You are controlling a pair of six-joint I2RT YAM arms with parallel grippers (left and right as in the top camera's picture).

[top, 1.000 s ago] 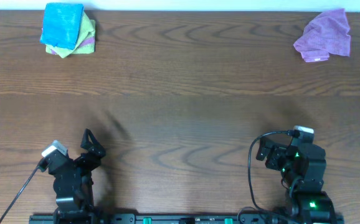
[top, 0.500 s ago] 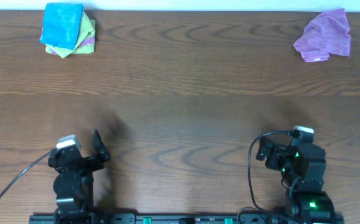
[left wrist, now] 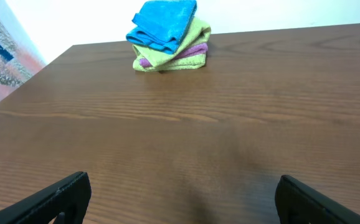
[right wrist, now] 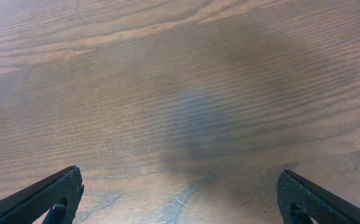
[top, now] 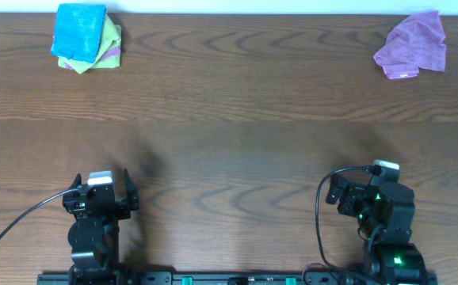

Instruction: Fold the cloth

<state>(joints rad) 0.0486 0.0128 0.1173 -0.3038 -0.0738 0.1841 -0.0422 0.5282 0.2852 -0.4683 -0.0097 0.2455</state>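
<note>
Overhead: bright sky-blue soft fabric cloth (top: 80, 30) at far-left back corner of dark brown wooden bench (top: 229, 119), lying folded on top of a small stack. Directly under it, folded lime-green fabric cloth (top: 112, 36), poking out on the right side. Crumpled purple fabric cloth (top: 411, 46) at far-right back corner, well apart from the stack.

Left fingers (top: 130, 190) at near-left edge of bench, spread wide, gripping nothing, pointing toward the back. Left wrist view: both black tips (left wrist: 68, 190) low in frame with only wood between them; bright sky-blue soft fabric cloth (left wrist: 164, 22) far ahead, a bit left of centre, draped over lime-green fabric cloth (left wrist: 192, 34), with a thin pinkish-purple fabric layer (left wrist: 195, 50) tucked in the green.

Right fingers (right wrist: 58, 190) at near-right edge of bench, likewise spread wide and empty; in right wrist view just wood grain and a soft shadow between them. Hard to make out from above, hidden under the black arm with green lights (top: 383, 207). Both sets of fingers well apart from every cloth.
</note>
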